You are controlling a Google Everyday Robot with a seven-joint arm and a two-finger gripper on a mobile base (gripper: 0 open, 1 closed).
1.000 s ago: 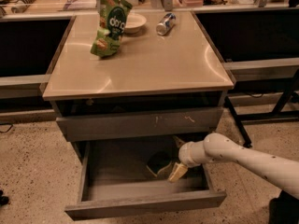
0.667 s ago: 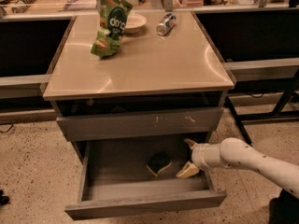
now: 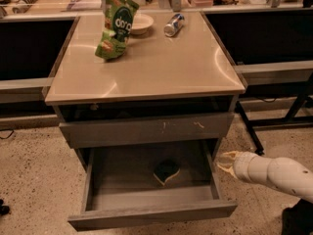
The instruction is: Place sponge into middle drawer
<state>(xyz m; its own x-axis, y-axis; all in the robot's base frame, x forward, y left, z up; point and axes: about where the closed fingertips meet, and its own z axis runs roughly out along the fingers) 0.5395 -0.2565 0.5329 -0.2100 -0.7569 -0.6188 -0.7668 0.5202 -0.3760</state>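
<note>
The gripper [image 3: 224, 162] has drawn back out of the pulled-out middle drawer [image 3: 151, 214] and now hangs outside it, just past its right side wall and low over the speckled floor [image 3: 34, 180]. Its two pale fingers are spread and hold nothing. The white arm [image 3: 274, 173] comes in from the lower right edge, nearly level, rising a little toward the gripper, which points left at the cabinet.

Left of the gripper, at about the same height, the sponge [image 3: 167, 171] lies on the floor of the pulled-out drawer, dark green side up, near the middle and apart from the walls. Above and left of the gripper sits the closed drawer front with pale scratches [image 3: 146, 130].

Higher and farther back, the tan tabletop [image 3: 161, 67] carries a green snack bag [image 3: 116, 27], a pale bowl [image 3: 141, 23] behind it and a can [image 3: 174, 24] lying on its side. Dark benches [image 3: 29, 43] flank the cabinet on both sides.
</note>
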